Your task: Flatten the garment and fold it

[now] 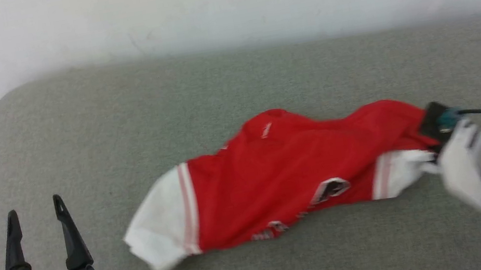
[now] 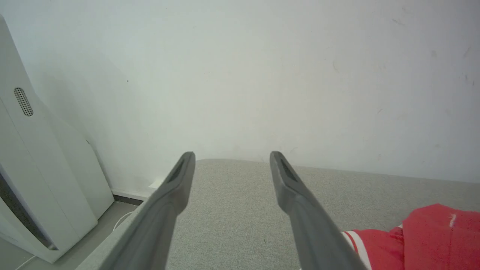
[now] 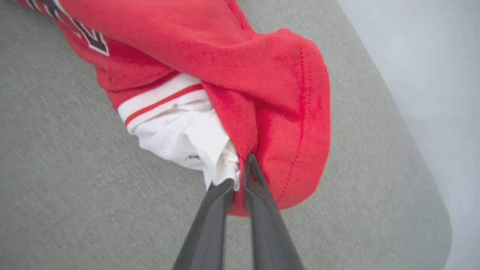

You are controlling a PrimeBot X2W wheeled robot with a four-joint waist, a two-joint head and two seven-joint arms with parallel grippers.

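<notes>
Jersey T-shirt (image 1: 285, 171) first, from the head view: you have it lying crumpled in a long red bundle on the grey fabric-covered worktop (image 1: 166, 98). It sits well off to the right of your left gripper (image 1: 34, 205), whose fingers stand wide apart and hold nothing. One white sleeve with a striped cuff is the end nearest those fingers. Your right gripper (image 1: 431, 137) meets the far end of the bundle. That spot is blurred, so you cannot read the grip from here. Bits of black, white-outlined lettering (image 1: 330, 188) show along the near edge.

From the left wrist view, your left gripper (image 2: 232, 153) has its two fingers spread wide over bare worktop (image 2: 232, 225), pointing towards a pale wall (image 2: 262, 75). The jersey T-shirt (image 2: 431, 236) lies to the right of the right-hand finger. A white housing (image 2: 37, 168) stands on the floor off to the left.

From the right wrist view, your right gripper (image 3: 240, 170) has its fingers pinched narrow on the jersey T-shirt (image 3: 262, 75), clamping bunched white sleeve cloth and a red fold together. The stitched red hem curls just right of the fingertips, and the lettering (image 3: 93, 41) is far up to the left.
</notes>
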